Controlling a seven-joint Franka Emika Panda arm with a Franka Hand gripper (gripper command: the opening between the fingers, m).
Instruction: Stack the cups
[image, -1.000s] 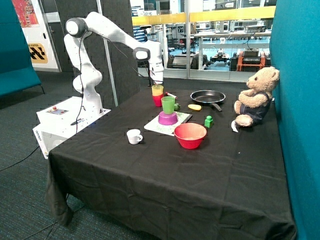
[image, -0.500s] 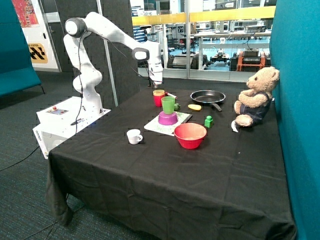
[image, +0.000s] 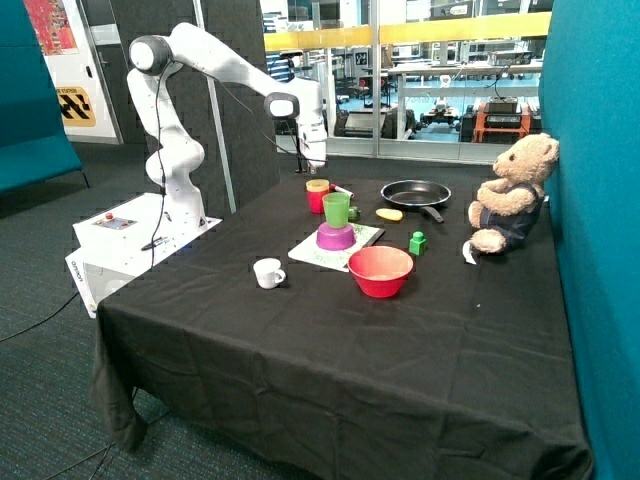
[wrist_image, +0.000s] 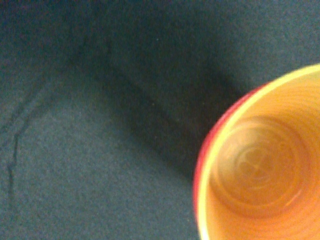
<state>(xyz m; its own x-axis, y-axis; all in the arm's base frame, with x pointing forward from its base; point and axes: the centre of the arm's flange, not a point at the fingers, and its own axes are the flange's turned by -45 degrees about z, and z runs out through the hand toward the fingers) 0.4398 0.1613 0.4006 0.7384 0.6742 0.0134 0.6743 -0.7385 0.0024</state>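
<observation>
I see the pincer (image: 316, 165) above the yellow cup (image: 318, 185), nested in the red cup (image: 316, 201); its grip I can't tell.

White Franka arm (image: 215, 62) reaching out from its base over the far edge of the table, with the two-finger gripper (image: 316, 165) pointing downward.

The arm rises from its base in a vertical column of joints, bends at a dark-capped shoulder joint at the top, and extends in a long, gently descending link toward a second dark-capped joint at the wrist. From there the last segment turns straight down and ends in the gripper, which hangs in the air. Its fingers are too small to resolve in the outside view and do not appear in the wrist view.
</observation>
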